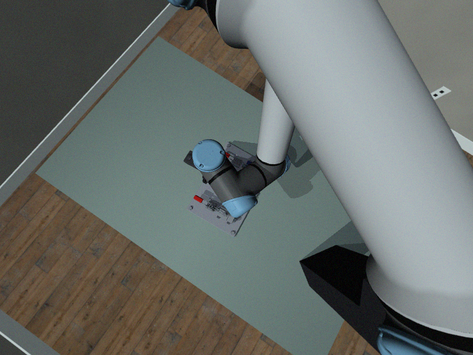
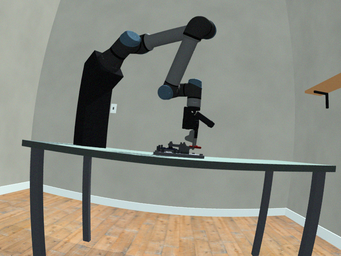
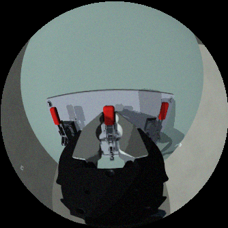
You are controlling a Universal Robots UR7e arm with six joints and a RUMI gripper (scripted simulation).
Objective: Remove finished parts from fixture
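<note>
The grey fixture plate [image 1: 217, 208] lies in the middle of the table and also shows in the side view [image 2: 179, 153] and the wrist view [image 3: 109, 100]. It carries three toggle clamps with red handles: left [image 3: 54, 115], middle [image 3: 109, 114] and right [image 3: 164, 110]. My gripper [image 3: 109, 112] [image 2: 193, 140] points straight down over the plate. It is shut on the lever of the middle clamp, just behind its red handle. The slotted parts and the blue blank are hidden by my fingers and the arm's wrist [image 1: 229, 179].
The arm's black base [image 2: 93, 104] stands on the table behind and to the left of the fixture. The green table top [image 1: 171, 160] spreads wide on all sides of the plate. A wooden shelf [image 2: 325, 86] hangs on the far right wall.
</note>
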